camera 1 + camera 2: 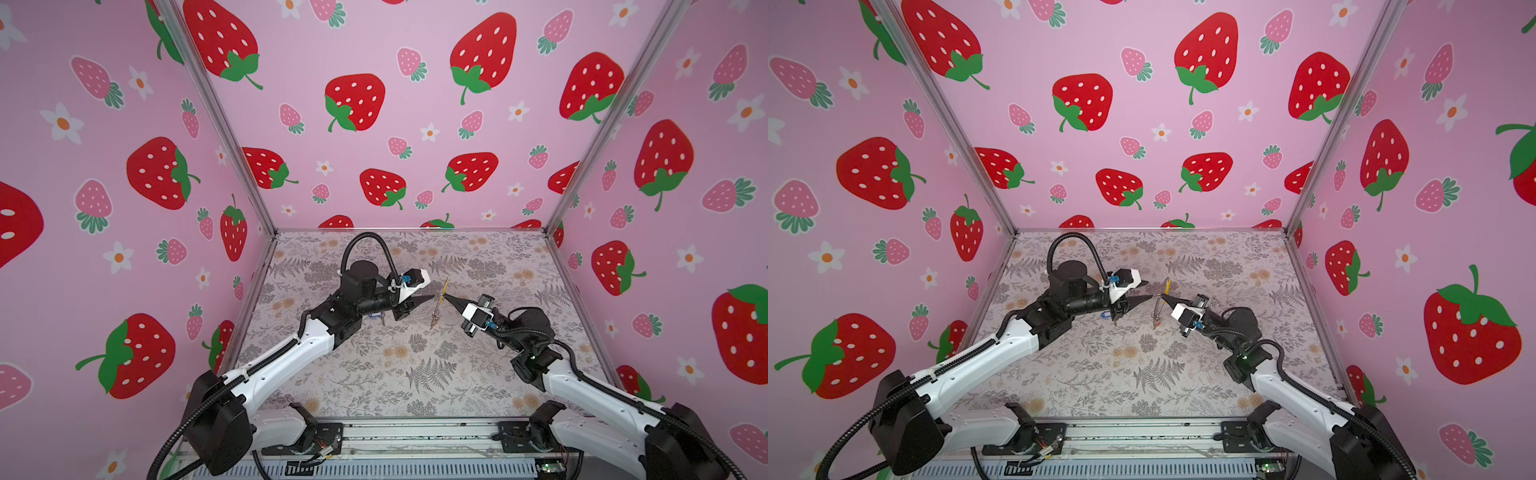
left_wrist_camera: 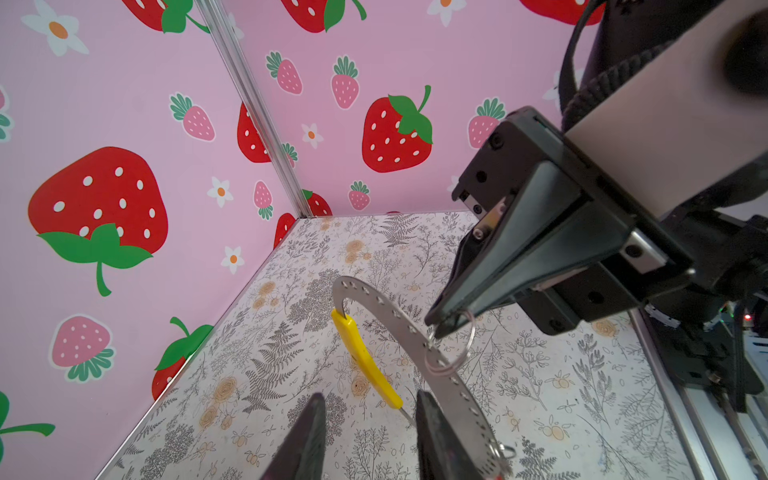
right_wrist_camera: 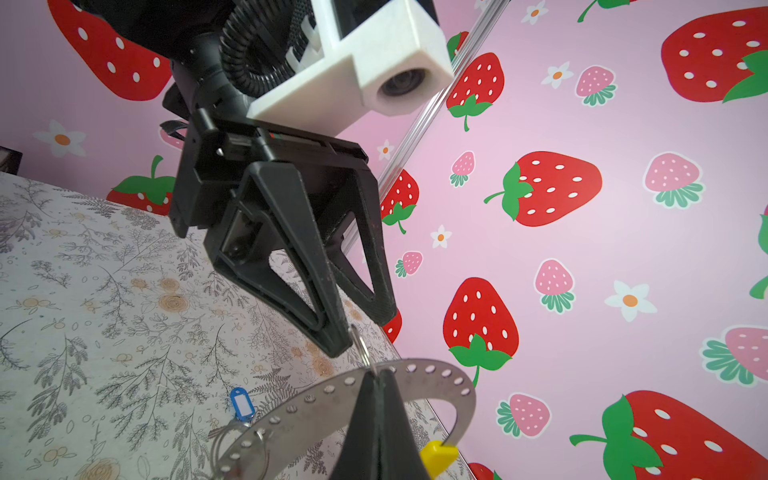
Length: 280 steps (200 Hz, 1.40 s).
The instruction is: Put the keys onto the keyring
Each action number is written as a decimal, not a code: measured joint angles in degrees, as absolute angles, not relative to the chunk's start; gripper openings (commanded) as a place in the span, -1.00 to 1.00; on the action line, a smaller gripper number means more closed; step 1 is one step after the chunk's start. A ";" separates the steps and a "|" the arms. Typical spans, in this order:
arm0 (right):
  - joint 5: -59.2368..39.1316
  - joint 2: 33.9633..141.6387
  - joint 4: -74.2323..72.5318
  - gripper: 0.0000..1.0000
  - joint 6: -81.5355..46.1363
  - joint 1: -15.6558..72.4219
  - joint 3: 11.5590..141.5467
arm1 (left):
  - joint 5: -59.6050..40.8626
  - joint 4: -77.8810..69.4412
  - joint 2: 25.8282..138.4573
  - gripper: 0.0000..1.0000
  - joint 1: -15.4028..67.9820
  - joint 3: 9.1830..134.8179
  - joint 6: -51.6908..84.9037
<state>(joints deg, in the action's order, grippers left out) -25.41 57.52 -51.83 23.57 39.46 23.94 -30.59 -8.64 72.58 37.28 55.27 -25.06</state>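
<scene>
Two robot arms meet over a floral-patterned worktop point(image 1: 374, 374) inside strawberry-print walls point(image 1: 374, 124). Between them the keyring point(image 2: 365, 289), a large thin grey hoop punched with small holes, stands roughly upright in the air, clear of the surface. The right end effector point(image 2: 434, 328) is clamped on the keyring's grey band, on the side away from its yellow section point(image 2: 361, 353). The left end effector point(image 1: 430, 297) sits just beside the keyring on the opposite face. Its fingers point(image 2: 309, 436) stand apart with nothing gripped, and whether one brushes the band cannot be told. The red-tagged key point(image 1: 434, 321) dangles from the keyring's lowest part. The blue-tagged key point(image 3: 242, 404) lies flat on the worktop below the keyring, on the left arm's side; only its tag and wire loop are clear.

The keyring looks light, stiff and smooth, so a single pinch probably lets it pivot. A second hold on the flat band near the yellow section would likely steady it. The blue-tagged key seems light and floppy on its loop, and the plastic tag looks the broadest, least slippery place to grip. No box, tray or other container is in view; the keyring is the only holder, and it carries the red-tagged key.
</scene>
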 measured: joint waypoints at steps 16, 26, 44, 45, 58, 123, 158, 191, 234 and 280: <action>-25.43 57.52 -51.83 -1.00 23.57 39.38 23.94 | -31.11 -8.25 72.36 -0.30 37.17 54.83 -25.74; -25.45 57.52 -51.83 -1.00 23.55 39.31 23.94 | -32.14 -7.84 72.36 -0.30 37.12 54.83 -26.09; -25.56 57.58 -51.83 -1.00 23.42 39.29 23.94 | -33.91 -6.94 72.36 -0.30 37.12 54.83 -26.87; -25.56 57.58 -51.81 -1.00 23.40 39.29 23.94 | -34.04 -6.87 72.36 -0.30 37.12 54.83 -26.96; -25.65 57.58 -51.77 -1.00 23.40 39.24 23.94 | -35.18 -6.28 72.38 -0.30 37.12 54.83 -27.33; -27.03 58.11 -51.07 -1.00 23.40 39.24 24.23 | -36.73 -6.09 74.17 -0.32 37.12 56.18 -27.81; -27.70 58.63 -50.57 -1.00 23.40 39.22 24.58 | -37.04 -6.17 74.50 -0.35 37.12 56.64 -27.66; -27.86 58.96 -50.04 -1.00 23.40 39.20 25.12 | -37.54 -6.28 74.50 -0.45 37.12 56.90 -27.42; -27.97 59.20 -49.91 -1.00 23.40 39.20 25.12 | -38.17 -6.24 74.70 -0.54 37.15 57.08 -27.40; -28.05 59.20 -49.60 -1.00 23.38 39.20 25.12 | -38.17 -6.22 75.40 -0.65 37.36 57.60 -27.40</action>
